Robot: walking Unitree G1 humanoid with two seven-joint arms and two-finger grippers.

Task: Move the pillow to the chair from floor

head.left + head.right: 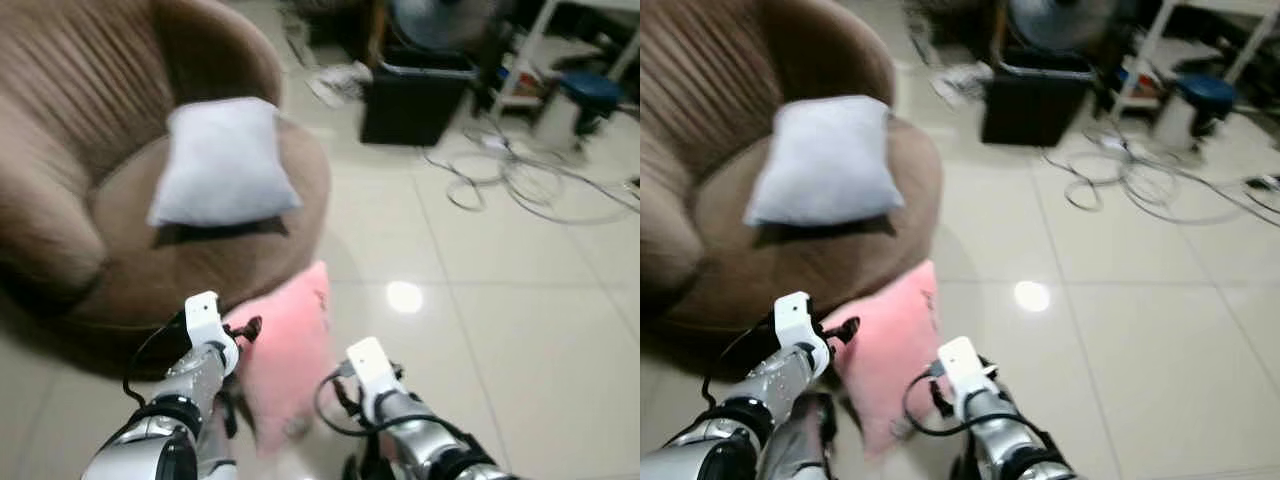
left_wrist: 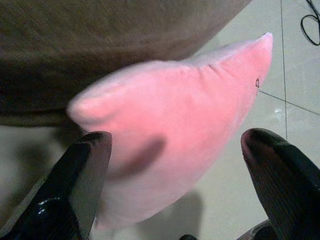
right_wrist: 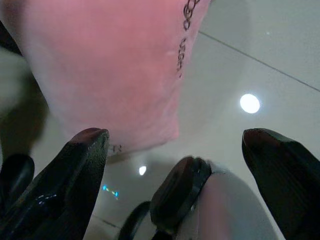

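Observation:
A pink pillow (image 1: 290, 350) stands on edge between my two arms, just in front of the brown round chair (image 1: 70, 170). Whether its lower edge touches the tiled floor I cannot tell. My left gripper (image 2: 175, 140) is open, its fingers (image 2: 85, 165) spread wide in front of the pillow's (image 2: 185, 120) left face, near one corner. My right gripper (image 3: 175, 135) is also open and close to the pillow's (image 3: 110, 65) right side. A white pillow (image 1: 225, 160) lies on the chair seat.
A black box (image 1: 415, 100) stands on the floor to the right of the chair, with loose cables (image 1: 520, 175) spread to its right. A blue stool (image 1: 590, 90) and white shelf legs (image 1: 525, 50) are at the back right. Bare tiles (image 1: 480, 320) lie to my right.

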